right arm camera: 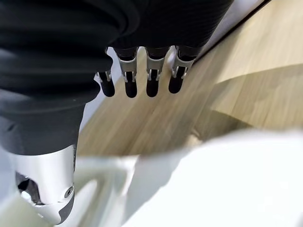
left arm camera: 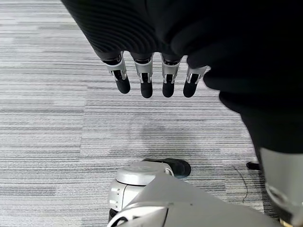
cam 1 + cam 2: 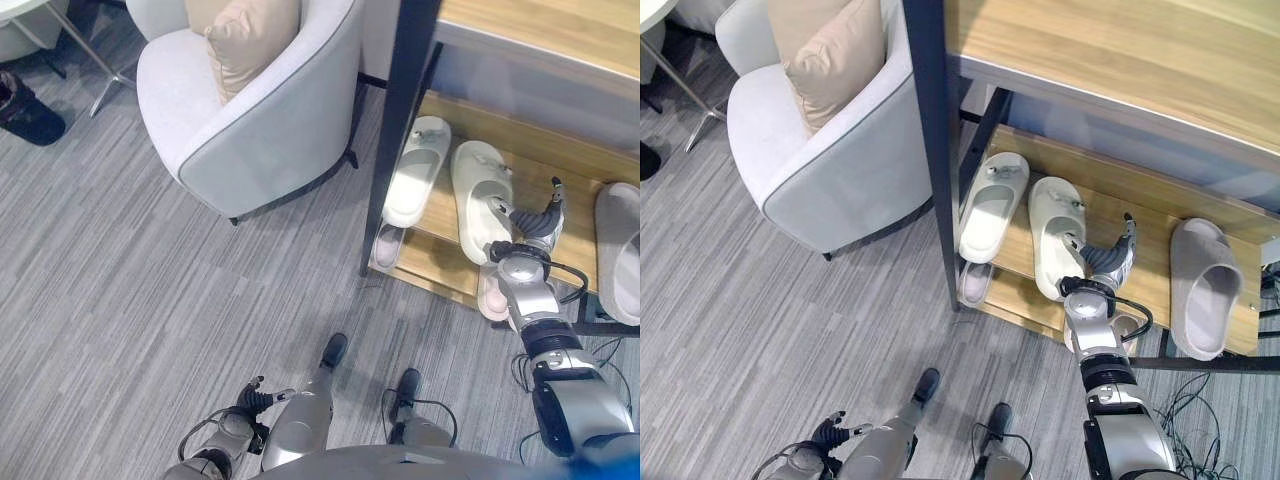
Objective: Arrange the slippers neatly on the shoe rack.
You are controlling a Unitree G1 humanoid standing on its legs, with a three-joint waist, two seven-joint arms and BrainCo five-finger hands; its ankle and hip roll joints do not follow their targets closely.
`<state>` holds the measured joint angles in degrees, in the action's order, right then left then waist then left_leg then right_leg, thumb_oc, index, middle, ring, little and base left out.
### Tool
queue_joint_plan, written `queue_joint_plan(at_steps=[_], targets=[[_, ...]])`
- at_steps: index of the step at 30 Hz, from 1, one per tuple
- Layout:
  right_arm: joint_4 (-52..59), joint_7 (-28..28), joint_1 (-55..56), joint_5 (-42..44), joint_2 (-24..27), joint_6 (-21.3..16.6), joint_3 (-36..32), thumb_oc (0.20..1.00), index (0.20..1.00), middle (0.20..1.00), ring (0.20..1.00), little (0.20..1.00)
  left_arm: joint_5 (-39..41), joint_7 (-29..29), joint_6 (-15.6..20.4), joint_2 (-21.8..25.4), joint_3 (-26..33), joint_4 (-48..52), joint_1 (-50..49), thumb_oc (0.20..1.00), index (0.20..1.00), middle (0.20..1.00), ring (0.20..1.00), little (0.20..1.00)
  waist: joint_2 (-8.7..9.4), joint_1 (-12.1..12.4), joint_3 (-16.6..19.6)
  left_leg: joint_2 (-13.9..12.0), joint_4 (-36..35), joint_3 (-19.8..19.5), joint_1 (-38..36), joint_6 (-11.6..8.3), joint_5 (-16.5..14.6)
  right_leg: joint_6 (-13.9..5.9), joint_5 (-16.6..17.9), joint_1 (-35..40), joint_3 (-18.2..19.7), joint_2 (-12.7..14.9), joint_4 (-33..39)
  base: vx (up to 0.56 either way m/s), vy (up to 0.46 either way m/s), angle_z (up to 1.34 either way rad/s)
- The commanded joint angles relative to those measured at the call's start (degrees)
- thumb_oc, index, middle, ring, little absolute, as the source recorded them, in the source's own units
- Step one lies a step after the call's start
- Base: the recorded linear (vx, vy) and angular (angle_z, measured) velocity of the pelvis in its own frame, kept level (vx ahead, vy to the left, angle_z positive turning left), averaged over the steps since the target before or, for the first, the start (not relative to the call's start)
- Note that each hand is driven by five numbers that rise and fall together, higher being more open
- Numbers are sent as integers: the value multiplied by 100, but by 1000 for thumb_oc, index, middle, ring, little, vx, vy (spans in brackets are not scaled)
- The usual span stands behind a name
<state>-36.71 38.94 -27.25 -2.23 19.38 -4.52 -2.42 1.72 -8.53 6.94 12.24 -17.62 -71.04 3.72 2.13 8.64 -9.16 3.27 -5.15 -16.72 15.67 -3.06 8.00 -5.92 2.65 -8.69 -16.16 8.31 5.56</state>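
Right hand (image 3: 1108,262) reaches onto the shoe rack (image 3: 1140,190), fingers straight, beside the middle of three pale slippers (image 3: 1054,234); left hand (image 3: 256,400) hangs relaxed.

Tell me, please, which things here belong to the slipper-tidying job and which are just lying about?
Part of the job:
- two cream slippers side by side on the shoe rack
- grey slipper further right on that shelf
- slippers on the lower shelf
- right hand, beside the second cream slipper

Just lying about:
- armchair
- cushion on it
- left hand, idle, low over the floor
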Motion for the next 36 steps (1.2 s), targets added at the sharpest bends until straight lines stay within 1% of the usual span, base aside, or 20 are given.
queue_joint_plan(at_steps=[1, 4, 5, 7, 12, 16, 18, 21, 26, 29, 36], targets=[[460, 124, 197, 282, 199, -523, -193, 1000, 1000, 1000, 1000, 1000, 20, 174, -38, -455, -11, -590, -99, 1000, 1000, 1000, 1000, 1000, 95, 3, 77, 171, 15, 143, -287, 183, -741, -330, -230, 263, -125, 170, -56, 7, 1, -3], [885, 89, 504, 393, -37, -773, -279, 1000, 1000, 1000, 1000, 1000, 12, 148, -50, -423, 79, -600, -82, 1000, 1000, 1000, 1000, 1000, 72, -68, 142, 155, 15, 145, -358, 185, -766, -320, -257, 317, -134, 158, -56, 0, 0, 0], [983, 80, 561, 401, -97, -796, -274, 1000, 1000, 1000, 1000, 1000, -3, 144, -53, -430, 66, -593, -93, 1000, 1000, 1000, 1000, 1000, 75, -83, 146, 147, 15, 146, -372, 185, -770, -318, -263, 327, -135, 154, -56, 0, 0, 0], [1168, 17, 679, 416, -196, -833, -237, 1000, 1000, 1000, 1000, 1000, -42, 133, -54, -436, 61, -587, -93, 1000, 1000, 1000, 1000, 1000, 76, -115, 154, 137, 15, 164, -391, 184, -777, -315, -268, 335, -114, 151, -56, 0, 0, 0], [1534, -382, 1126, 332, -338, -835, 77, 1000, 1000, 1000, 1000, 1000, -54, 97, -75, -405, 196, -548, -89, 1000, 1000, 1000, 1000, 1000, 78, -206, 190, 82, 15, 234, -523, 184, -809, -290, -285, 427, -62, 119, -56, -2, 1, -4], [1606, -596, 1332, 391, -424, -841, 242, 1000, 1000, 1000, 1000, 1000, -43, 98, -80, -408, 222, -548, -142, 1000, 1000, 1000, 1000, 1000, 91, -254, 211, 45, 15, 279, -598, 190, -841, -272, -306, 485, -15, 89, -56, 2, 0, -4], [1567, -797, 1450, 526, -504, -847, 401, 1000, 1000, 1000, 1000, 1000, 41, 92, -99, -389, 284, -535, -128, 1000, 1000, 1000, 1000, 1000, 101, -280, 219, 19, 15, 311, -674, 184, -863, -257, -323, 528, 19, 61, -56, 6, -9, -15], [1313, -1085, 1582, 647, -549, -819, 630, 1000, 1000, 1000, 1000, 1000, 89, 108, -108, -383, 331, -553, -166, 1000, 1000, 1000, 1000, 1000, 125, -310, 236, -24, 15, 333, -733, 174, -871, -237, -340, 550, 38, 37, -56, 8, -16, -11], [1174, -1403, 1613, 701, -553, -804, 892, 1000, 1000, 1000, 1000, 1000, 90, 127, -116, -364, 371, -558, -178, 1000, 1000, 1000, 1000, 1000, 135, -332, 234, -50, 15, 383, -761, 164, -880, -227, -340, 562, 82, 12, -56, 0, 0, -1], [1184, -1654, 1578, 684, -557, -839, 1166, 1000, 1000, 1000, 1000, 1000, 81, 143, -109, -363, 377, -572, -197, 1000, 1000, 1000, 1000, 1000, 130, -346, 236, -67, 15, 411, -813, 164, -890, -221, -339, 594, 98, 10, -56, 14, 8, -10], [1391, -1942, 1395, 423, -408, -866, 1497, 1000, 1000, 1000, 1000, 1000, -26, 188, -66, -340, 391, -597, -248, 1000, 1000, 1000, 1000, 1000, 138, -307, 238, -57, 15, 416, -824, 157, -890, -225, -338, 612, 93, 18, -56, 2, 1, -2]])
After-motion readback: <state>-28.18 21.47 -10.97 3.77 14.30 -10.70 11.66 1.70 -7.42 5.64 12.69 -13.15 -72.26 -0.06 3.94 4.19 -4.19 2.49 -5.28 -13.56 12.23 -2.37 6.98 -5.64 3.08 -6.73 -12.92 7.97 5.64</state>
